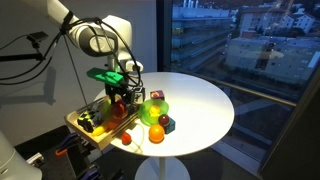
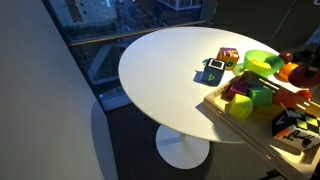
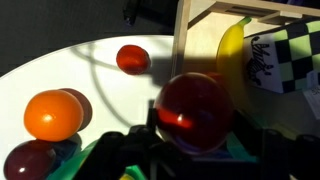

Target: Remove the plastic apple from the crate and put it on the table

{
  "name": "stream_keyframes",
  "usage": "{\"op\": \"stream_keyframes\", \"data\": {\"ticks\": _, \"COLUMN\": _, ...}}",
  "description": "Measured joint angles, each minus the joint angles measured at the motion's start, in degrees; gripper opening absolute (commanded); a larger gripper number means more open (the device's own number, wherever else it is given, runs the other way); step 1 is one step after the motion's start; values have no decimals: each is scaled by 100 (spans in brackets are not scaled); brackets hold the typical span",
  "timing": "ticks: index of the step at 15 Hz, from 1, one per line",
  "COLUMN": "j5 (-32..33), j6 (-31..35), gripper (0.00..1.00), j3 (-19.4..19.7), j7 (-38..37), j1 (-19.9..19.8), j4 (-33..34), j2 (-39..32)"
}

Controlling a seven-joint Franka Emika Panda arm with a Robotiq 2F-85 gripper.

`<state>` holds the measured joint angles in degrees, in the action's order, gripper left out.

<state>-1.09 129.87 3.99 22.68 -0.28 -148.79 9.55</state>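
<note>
The dark-red plastic apple [image 3: 195, 110] sits between my gripper's [image 3: 197, 128] two dark fingers in the wrist view, and the gripper is shut on it. In an exterior view the gripper [image 1: 121, 100] hangs over the table-side part of the light-wood crate [image 1: 88, 128]. The apple shows there as a small red spot [image 1: 120, 108]. The crate's wooden wall [image 3: 215, 14] stands just behind the apple. The crate [image 2: 222, 108] rests at the edge of the round white table [image 1: 200, 100], which also shows in the exterior view from across the room [image 2: 160, 65].
On the table beside the crate lie an orange ball [image 1: 156, 134], a bright-green item [image 1: 155, 108], a small red fruit [image 3: 132, 58] and a dark cube [image 2: 213, 70]. A yellow banana [image 3: 232, 55] and several toys fill the crate. A window wall runs behind the table.
</note>
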Motion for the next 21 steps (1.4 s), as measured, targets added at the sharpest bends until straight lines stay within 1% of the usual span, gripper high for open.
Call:
{"op": "stream_keyframes", "data": {"ticks": 7, "j5": 2, "j6": 58, "gripper": 52, "j3": 155, "j7": -92, "j1": -215, "j4": 288, "j2": -271}}
{"op": "stream_keyframes", "data": {"ticks": 12, "j5": 2, "j6": 243, "gripper": 52, "j3": 214, "j7": -154, "j1": -328, "j4": 572, "j2": -790}}
{"op": "stream_keyframes", "data": {"ticks": 21, "j5": 2, "j6": 322, "gripper": 52, "j3": 231, "j7": -242, "j1": -477, "j4": 1054, "j2": -1578}}
